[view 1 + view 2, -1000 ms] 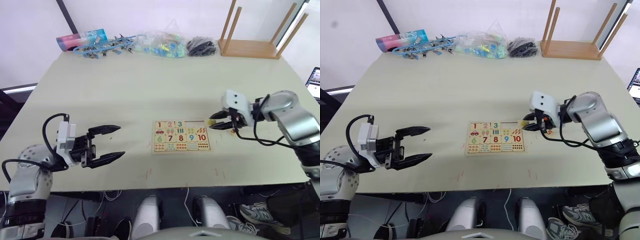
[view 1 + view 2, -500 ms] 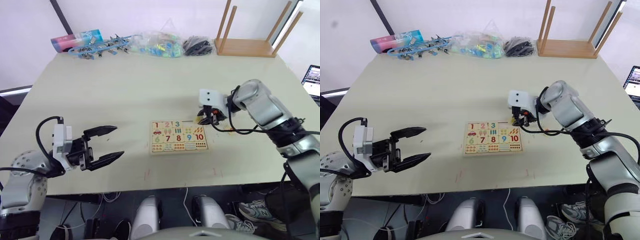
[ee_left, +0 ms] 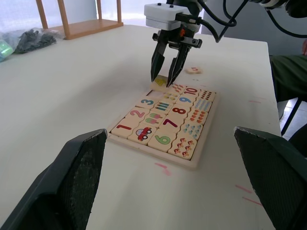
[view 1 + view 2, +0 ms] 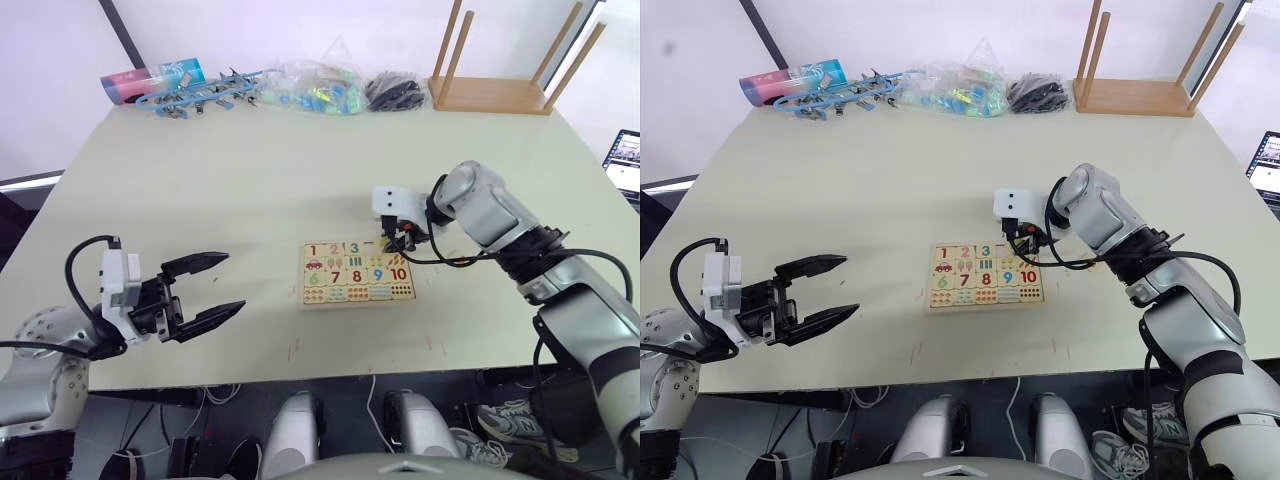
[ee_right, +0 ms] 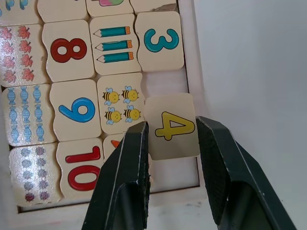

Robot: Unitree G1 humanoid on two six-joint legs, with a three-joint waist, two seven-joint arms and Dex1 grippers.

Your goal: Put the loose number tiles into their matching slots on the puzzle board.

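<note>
We are looking at the puzzle board (image 4: 357, 272) lying near the middle of the table (image 4: 250, 190), toward its near edge, and we are judging the job a good way along. In the top row the 1, 2 and 3 are sitting seated, while the slots (image 5: 169, 143) for 4 and 5 at the right end are showing bare pale wood. So two loose number tiles are left, as far as we can see.

One of them, the 4 tile (image 5: 171, 125), is in play right now: the right gripper (image 5: 171, 139) is pinching it between its two black fingers, and we are seeing it hanging over the empty slot just right of the 3, beside the bees picture (tilted a little, in the left wrist view, and not yet down flush). The tile is a small pale wooden square with rounded corners and a yellow digit.

The 5 tile (image 3: 194, 70) is lying flat on the table just beyond the board's right end, orange digit up, apart from the board.

The left gripper (image 4: 203, 292) is hovering well to the left of the board with its fingers spread wide, carrying nothing.
</note>
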